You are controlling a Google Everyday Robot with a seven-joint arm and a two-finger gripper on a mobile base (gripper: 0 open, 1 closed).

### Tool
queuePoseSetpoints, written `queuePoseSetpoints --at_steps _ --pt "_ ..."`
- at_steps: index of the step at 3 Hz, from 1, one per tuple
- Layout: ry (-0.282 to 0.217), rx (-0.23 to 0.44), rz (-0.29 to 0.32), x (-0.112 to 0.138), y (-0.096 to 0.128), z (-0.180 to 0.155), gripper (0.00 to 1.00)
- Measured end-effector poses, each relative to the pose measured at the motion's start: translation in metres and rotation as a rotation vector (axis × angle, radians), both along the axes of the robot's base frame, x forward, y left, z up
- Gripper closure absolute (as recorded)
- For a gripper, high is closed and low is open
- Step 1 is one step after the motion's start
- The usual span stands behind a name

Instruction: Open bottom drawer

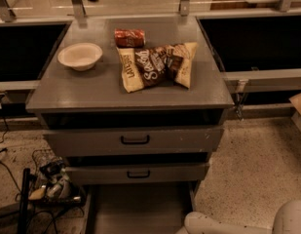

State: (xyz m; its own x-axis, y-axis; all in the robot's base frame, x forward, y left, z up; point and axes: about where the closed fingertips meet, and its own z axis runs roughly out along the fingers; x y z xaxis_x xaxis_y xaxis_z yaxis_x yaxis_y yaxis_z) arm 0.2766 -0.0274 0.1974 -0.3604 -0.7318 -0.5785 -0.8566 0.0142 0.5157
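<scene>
The grey cabinet (91, 94) shows two drawer fronts with black bar handles: a wide upper one (135, 140) and a slimmer, narrower one (138, 173) under it. Below them the bottom drawer (140, 208) reaches toward the camera as a flat grey tray between side rails, down to the frame's lower edge. Its front panel and handle are out of view. Only the white arm (213, 224) shows, at the bottom right, just beside that tray. The gripper is out of view below the frame.
On the cabinet top lie a white bowl (80, 56), a red can on its side (129, 37) and a snack bag (157, 65). A cluttered wire rack with cables (50, 184) stands at the lower left. Dark bins flank the cabinet.
</scene>
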Motion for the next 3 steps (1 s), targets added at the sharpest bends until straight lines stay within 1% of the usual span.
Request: queuePoseSetpoints --at_steps 1,2,3 --pt "0.0 0.001 0.003 -0.005 -0.001 0.0 0.0" --pt "0.002 0.002 0.025 -0.035 -0.007 -0.001 0.0" --pt "0.002 0.002 0.025 -0.035 -0.007 -0.001 0.0"
